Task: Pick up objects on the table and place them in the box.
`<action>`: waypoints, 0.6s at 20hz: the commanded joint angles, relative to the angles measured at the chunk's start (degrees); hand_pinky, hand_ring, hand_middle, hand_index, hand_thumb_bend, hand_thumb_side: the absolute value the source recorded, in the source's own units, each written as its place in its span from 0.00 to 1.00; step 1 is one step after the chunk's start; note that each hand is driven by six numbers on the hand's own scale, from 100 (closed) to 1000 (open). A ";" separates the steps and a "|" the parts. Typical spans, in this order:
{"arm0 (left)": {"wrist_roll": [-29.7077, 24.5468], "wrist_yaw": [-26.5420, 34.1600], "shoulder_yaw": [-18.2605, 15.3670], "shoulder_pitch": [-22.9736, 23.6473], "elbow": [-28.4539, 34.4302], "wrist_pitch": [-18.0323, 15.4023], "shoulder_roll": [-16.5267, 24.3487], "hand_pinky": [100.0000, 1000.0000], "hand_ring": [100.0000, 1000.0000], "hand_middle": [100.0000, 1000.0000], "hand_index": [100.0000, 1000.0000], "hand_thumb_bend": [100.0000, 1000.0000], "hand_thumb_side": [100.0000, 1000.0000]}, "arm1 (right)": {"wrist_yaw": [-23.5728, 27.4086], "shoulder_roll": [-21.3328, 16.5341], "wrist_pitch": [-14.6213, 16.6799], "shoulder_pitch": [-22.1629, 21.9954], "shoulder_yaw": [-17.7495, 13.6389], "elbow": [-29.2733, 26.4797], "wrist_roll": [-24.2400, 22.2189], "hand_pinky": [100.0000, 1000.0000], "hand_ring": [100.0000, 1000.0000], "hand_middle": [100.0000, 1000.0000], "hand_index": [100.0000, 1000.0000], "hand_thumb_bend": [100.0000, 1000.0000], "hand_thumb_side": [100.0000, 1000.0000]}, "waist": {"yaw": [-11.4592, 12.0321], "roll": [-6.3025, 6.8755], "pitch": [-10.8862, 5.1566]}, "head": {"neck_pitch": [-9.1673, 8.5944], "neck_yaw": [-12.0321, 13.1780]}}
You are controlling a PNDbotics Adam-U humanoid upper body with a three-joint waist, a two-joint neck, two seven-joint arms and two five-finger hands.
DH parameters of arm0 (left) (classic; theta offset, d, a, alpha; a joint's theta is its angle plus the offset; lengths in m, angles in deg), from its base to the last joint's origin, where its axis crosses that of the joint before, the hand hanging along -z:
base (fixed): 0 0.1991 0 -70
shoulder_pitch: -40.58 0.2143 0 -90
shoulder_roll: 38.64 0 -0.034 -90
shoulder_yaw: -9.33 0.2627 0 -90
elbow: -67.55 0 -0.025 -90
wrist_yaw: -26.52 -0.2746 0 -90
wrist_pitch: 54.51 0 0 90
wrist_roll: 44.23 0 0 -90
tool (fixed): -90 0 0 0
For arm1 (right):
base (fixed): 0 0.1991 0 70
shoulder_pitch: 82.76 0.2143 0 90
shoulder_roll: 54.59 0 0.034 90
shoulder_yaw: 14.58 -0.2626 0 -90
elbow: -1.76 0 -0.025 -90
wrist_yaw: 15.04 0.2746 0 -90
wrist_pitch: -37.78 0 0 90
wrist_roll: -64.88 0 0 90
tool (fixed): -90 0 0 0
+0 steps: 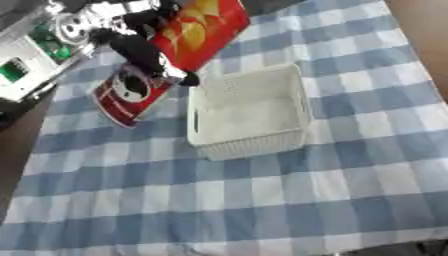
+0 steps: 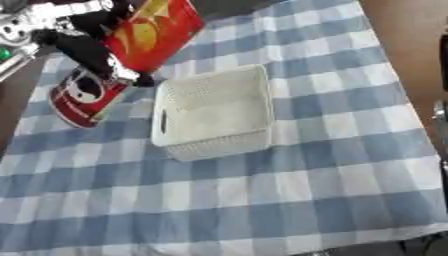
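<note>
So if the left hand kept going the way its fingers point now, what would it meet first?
Probably the near-left rim of the white basket. The left hand, holding the red and yellow can, points down and right, its fingertips about at that corner. Depth is unclear, so it might pass above the rim.

A blue-and-white checked cloth (image 1: pixel 262 200) covers the table, brown wood (image 2: pixel 407 45) shows bare past the cloth's right edge, and a dark strip (image 1: pixel 17 150) runs along its left edge, all under even, soft light.
</note>
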 commanded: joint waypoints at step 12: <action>-1.56 -5.25 -0.44 -6.62 -10.68 -2.77 -7.09 0.00 0.14 0.23 0.44 0.15 0.00 | -0.10 -0.71 0.15 2.60 -0.27 -1.83 -0.10 0.43 0.61 0.64 0.66 0.00 0.91 | -5.19 0.33 0.00 | -0.22 0.19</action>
